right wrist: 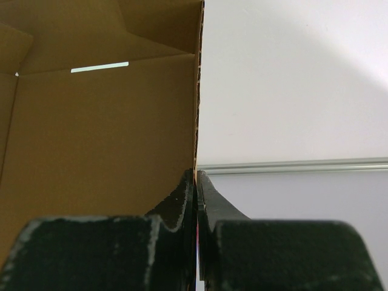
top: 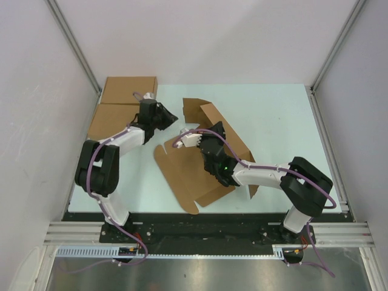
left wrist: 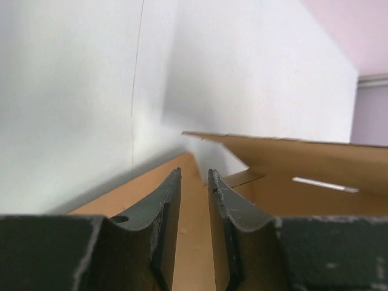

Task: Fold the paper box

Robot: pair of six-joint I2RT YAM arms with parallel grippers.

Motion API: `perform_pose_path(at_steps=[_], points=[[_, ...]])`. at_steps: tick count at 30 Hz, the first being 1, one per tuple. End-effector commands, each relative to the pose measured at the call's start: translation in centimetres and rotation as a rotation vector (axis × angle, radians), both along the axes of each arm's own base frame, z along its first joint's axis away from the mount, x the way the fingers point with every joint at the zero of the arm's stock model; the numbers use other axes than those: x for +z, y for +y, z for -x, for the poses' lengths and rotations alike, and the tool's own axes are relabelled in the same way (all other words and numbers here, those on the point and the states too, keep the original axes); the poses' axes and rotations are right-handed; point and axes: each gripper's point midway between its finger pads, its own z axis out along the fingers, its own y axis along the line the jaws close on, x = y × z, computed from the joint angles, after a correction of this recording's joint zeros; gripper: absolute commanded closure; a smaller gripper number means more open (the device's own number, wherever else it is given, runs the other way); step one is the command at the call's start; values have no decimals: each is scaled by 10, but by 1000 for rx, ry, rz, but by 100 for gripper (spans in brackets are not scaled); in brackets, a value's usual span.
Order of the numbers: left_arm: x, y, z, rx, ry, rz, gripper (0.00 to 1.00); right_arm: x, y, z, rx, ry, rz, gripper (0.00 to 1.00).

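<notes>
The paper box (top: 182,173) lies mid-table as a brown die-cut sheet, its near part flat and its far side raised into a wall with a flap. My right gripper (top: 213,129) is shut on the top edge of that raised wall. In the right wrist view the cardboard edge (right wrist: 196,121) runs straight down between the closed jaws of the right gripper (right wrist: 197,176). My left gripper (top: 174,118) hovers just left of the raised flap. In its wrist view the left gripper (left wrist: 194,176) stands narrowly open, with nothing between the fingers and brown cardboard (left wrist: 315,163) beyond them.
Two made-up flat brown boxes (top: 128,90) (top: 112,118) sit at the back left, under and behind my left arm. White walls with metal posts close in the pale green table (top: 273,121) on three sides.
</notes>
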Motion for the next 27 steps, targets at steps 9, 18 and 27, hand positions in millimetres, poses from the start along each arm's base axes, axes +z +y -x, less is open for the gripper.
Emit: perform_pose_path(at_steps=[9, 18, 27], points=[[41, 5, -82, 75, -164, 105, 66, 16, 2, 3, 7, -28, -39, 99], [27, -32, -123, -20, -185, 244, 66, 11, 5, 8, 21, -5, -36, 99], [51, -64, -78, -163, -277, 395, 67, -2, 13, 7, 38, 11, -40, 99]])
